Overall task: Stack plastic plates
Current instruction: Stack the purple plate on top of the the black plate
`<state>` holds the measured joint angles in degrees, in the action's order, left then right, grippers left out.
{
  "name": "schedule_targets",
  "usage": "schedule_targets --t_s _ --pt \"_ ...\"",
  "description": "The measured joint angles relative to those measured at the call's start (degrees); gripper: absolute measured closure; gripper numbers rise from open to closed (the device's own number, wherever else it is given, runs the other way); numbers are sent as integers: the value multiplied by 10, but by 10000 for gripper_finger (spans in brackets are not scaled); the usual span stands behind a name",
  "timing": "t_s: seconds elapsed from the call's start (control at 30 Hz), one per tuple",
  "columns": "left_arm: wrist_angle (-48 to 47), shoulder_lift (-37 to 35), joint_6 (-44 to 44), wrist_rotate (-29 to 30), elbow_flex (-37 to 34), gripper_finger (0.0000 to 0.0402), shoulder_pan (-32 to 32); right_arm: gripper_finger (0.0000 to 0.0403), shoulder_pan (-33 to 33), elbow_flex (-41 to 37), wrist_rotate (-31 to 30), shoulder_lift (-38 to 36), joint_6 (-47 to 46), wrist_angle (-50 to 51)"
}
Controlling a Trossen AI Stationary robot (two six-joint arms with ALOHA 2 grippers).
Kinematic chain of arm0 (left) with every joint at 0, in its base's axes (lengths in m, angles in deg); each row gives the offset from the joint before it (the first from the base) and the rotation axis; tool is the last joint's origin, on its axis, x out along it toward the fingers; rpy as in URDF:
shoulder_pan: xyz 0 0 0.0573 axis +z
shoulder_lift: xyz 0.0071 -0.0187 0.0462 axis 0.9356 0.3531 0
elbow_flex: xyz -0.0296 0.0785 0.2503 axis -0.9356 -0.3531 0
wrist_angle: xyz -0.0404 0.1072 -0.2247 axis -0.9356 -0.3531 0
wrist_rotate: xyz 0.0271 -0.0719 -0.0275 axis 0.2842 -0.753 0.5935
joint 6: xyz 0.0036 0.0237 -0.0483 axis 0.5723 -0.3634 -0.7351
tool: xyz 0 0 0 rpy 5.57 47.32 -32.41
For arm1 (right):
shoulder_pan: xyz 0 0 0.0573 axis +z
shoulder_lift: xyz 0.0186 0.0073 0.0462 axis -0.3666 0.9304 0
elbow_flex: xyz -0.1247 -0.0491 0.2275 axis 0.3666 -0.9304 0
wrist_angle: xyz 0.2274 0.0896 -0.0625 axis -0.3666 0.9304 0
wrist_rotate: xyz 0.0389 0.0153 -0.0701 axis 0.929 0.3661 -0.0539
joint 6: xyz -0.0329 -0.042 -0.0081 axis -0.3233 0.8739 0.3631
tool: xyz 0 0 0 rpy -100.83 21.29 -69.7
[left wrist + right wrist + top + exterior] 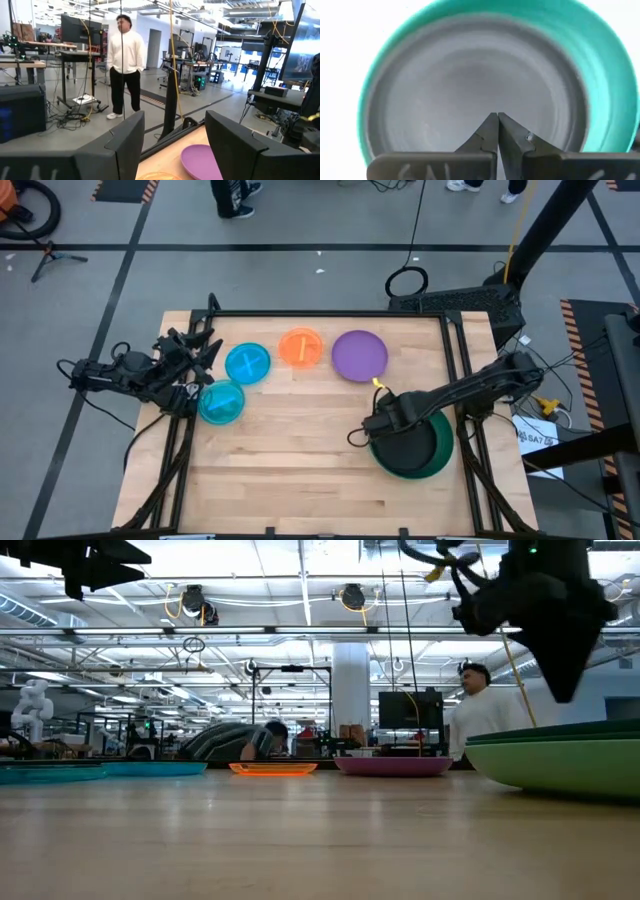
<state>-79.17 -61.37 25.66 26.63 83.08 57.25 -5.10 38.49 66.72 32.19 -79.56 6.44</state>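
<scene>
I've got the right gripper (pixel 383 423) hanging over the plate stack (pixel 432 460) at the table's 4 o'clock, fingers pinched tip to tip w/ nothing between them; the right wrist view shows a round black plate (pixel 470 85), smooth and shallow, nested in a green rim. In the low view the stack's bottom reads as a light green plate (pixel 560 762) w/ a darker green edge above it. The rest lie in a row toward 12 o'clock, well apart from the stack: purple plate (pixel 359 355), orange plate (pixel 300 347) just beside it, then two cyan plates (pixel 247 364) (pixel 221 402) at approx 10 o'clock, all flat glossy plastic discs w/ low lips. Left gripper (pixel 205 350) waits at the 9 o'clock edge, close to the cyan pair, fingers part open and empty. The wood table (pixel 300 470) has bare room through the middle and 6 o'clock side. A person (pixel 125 65) stands beyond the table on the floor.
</scene>
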Motion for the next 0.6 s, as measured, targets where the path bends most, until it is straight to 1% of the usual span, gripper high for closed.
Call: schedule_targets --t_s 0.07,0.17,0.23,0.33,0.43,0.5,0.6 --pt "0 0 0 0 0 188 0 401 -9 0 -33 -16 -1 -14" --pt "0 0 2 0 0 188 0 401 -29 0 -98 -31 24 -52" --pt "0 0 4 0 0 188 0 401 -53 0 -114 -32 56 -81" --pt "0 0 4 0 0 188 0 401 -95 0 -109 -30 113 -122" --pt "0 0 4 0 0 188 0 395 -140 1 -69 -27 170 -167" --pt "0 0 4 0 0 188 0 381 -166 1 -55 -28 202 -203" --pt "0 0 4 0 0 188 0 349 -193 1 -59 -27 255 -243"
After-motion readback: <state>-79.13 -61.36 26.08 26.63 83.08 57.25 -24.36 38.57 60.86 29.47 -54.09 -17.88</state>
